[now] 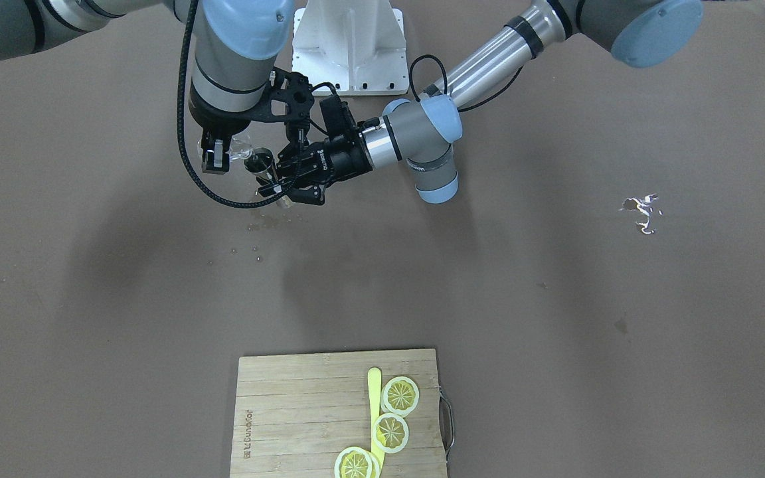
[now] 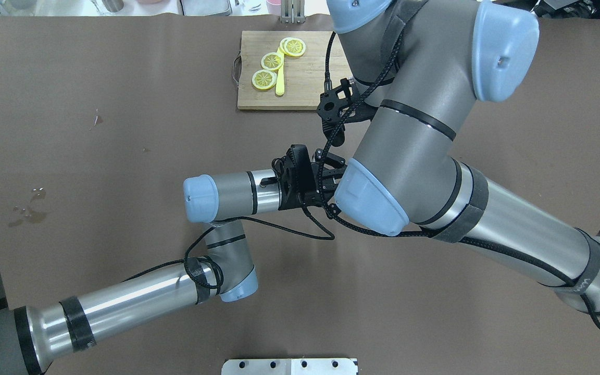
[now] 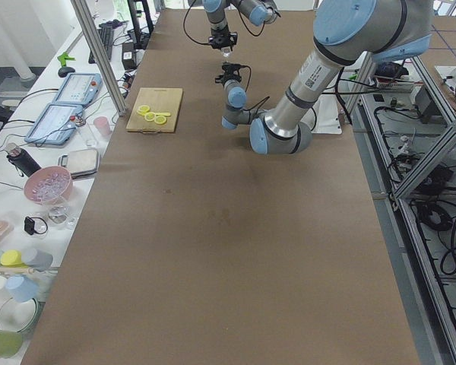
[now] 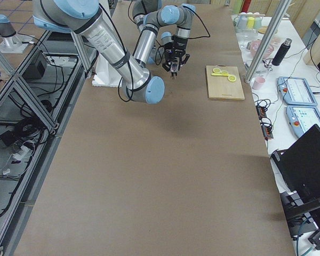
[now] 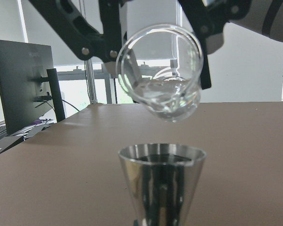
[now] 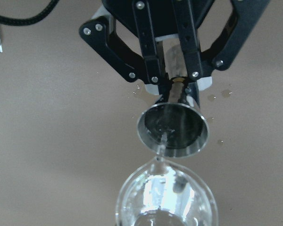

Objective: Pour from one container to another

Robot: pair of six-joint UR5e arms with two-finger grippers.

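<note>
Right wrist-mounted, jigger (image 6: 172, 129) clamped between left jaws

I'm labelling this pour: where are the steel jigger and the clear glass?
steel jigger (image 5: 161, 188), left wrist view, upper cone's outer wall
clear glass (image 5: 172, 106), left wrist view, rounded lower wall

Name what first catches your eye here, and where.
A tilted glass in the right pincer trickles water into a steel measuring cup held upright just below by the left pincer. Spilled drops dot the table beneath; lemon slices lie on a wooden board at the far edge.
</note>
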